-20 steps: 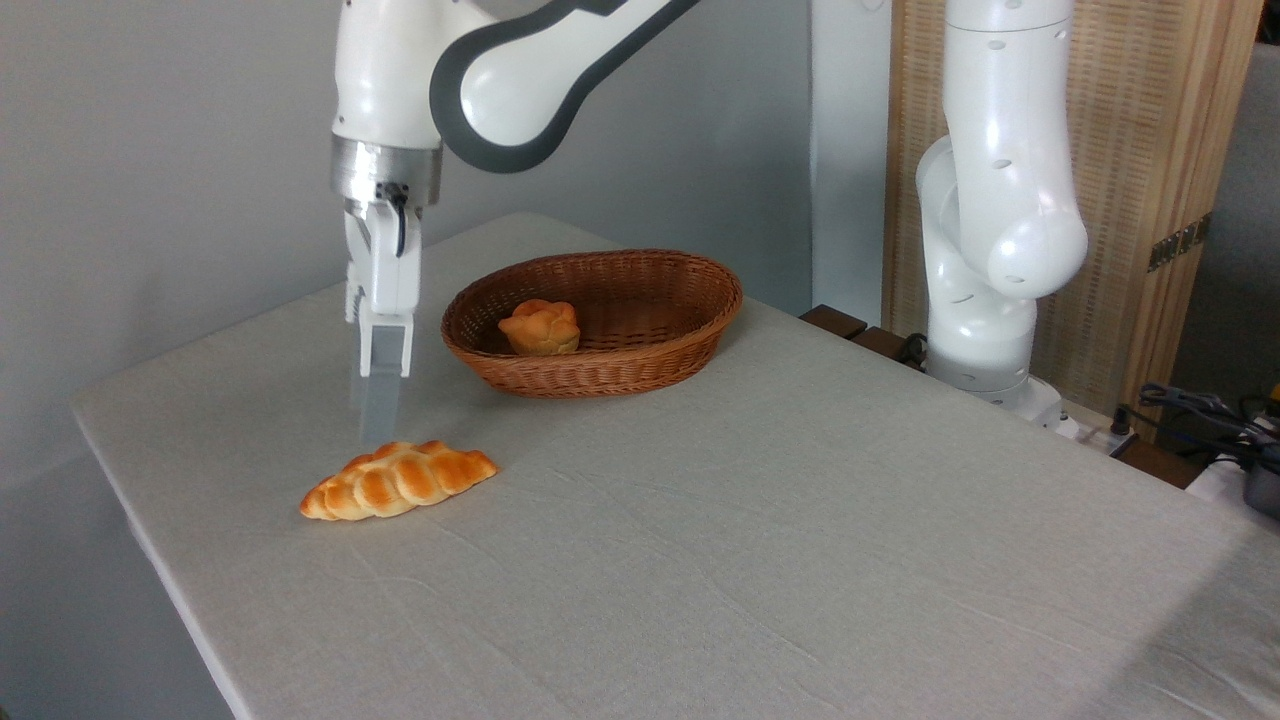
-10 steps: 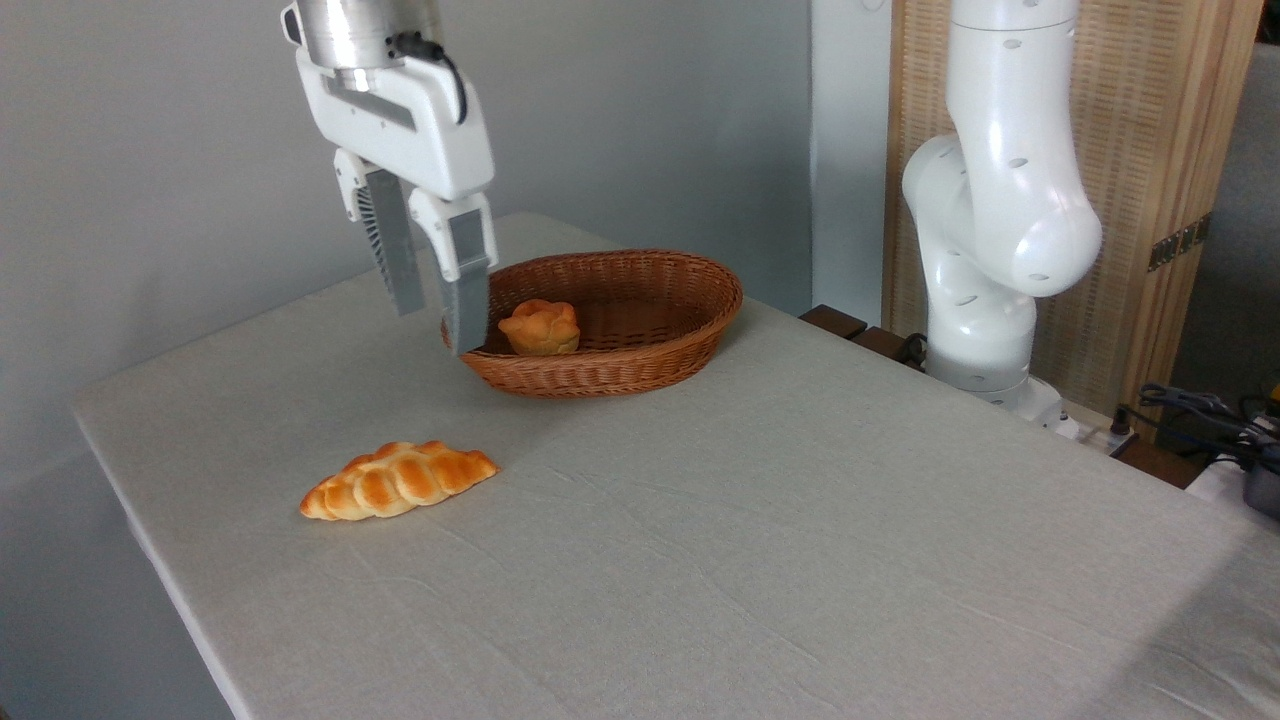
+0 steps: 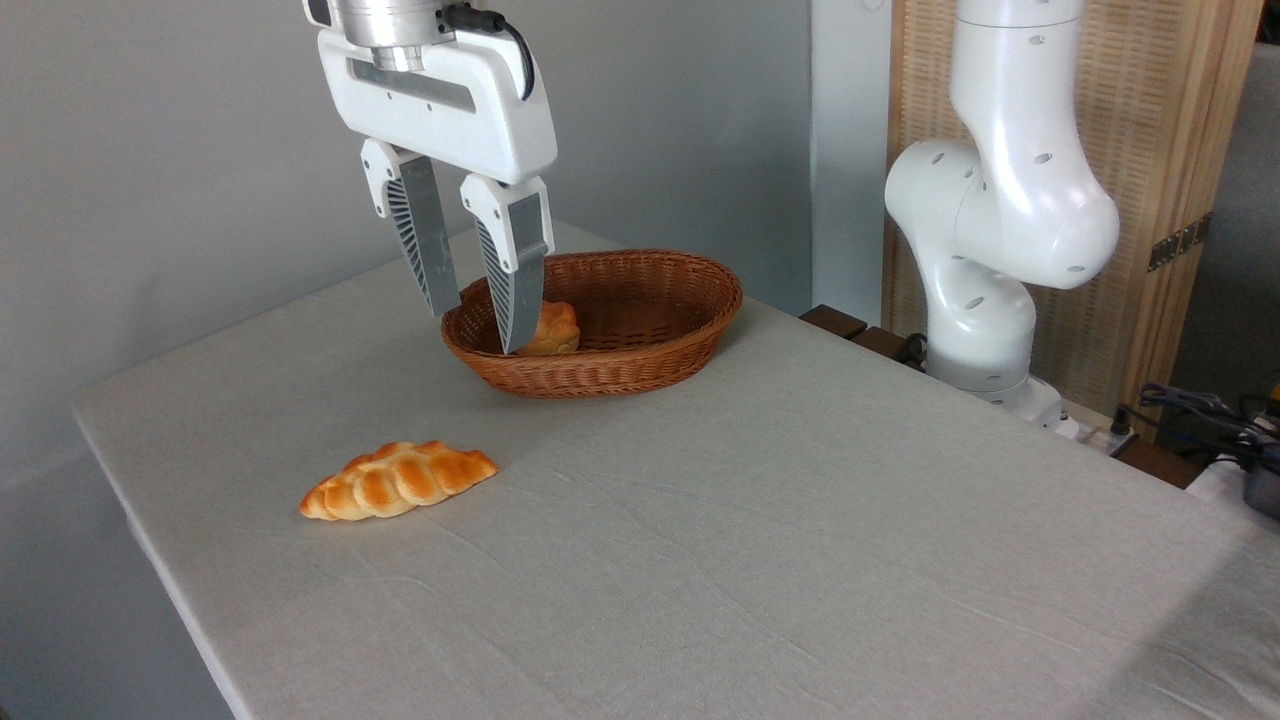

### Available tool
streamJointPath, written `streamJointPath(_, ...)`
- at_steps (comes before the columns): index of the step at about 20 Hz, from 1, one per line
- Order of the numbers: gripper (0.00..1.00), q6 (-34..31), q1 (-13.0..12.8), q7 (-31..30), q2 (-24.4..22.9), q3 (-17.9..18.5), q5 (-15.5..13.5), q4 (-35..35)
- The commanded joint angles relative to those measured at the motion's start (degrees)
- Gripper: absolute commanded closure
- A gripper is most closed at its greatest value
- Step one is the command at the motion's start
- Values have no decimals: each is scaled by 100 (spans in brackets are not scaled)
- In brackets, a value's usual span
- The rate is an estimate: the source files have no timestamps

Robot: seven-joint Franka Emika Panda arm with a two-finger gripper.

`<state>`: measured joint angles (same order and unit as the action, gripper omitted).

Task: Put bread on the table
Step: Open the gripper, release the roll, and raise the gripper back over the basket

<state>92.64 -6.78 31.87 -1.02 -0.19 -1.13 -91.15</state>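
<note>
On the grey-beige cloth-covered desk (image 3: pixel 800 520) lies the braided golden-orange bread (image 3: pixel 398 480), apart from the brown wicker basket (image 3: pixel 640 360); our white gripper (image 3: pixel 478 325), fingers spread and empty, has risen away, so we judge the task done

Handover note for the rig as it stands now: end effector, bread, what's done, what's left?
End effector: open, empty, raised in front of the near-left end of the wicker basket.
Bread: flat on the table, front left, apart from the basket and untouched.
Small bun: in the basket, partly hidden by one finger.
Done: bread is on the table.
Left: nothing for the bread; retracting the arm seems the only step.
</note>
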Motion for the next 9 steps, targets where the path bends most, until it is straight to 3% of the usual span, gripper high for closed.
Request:
streamJointPath(1,0,-53,159,-23,15,-148,-63,19)
streamJointPath(9,0,-97,159,-49,6,-148,-54,10)
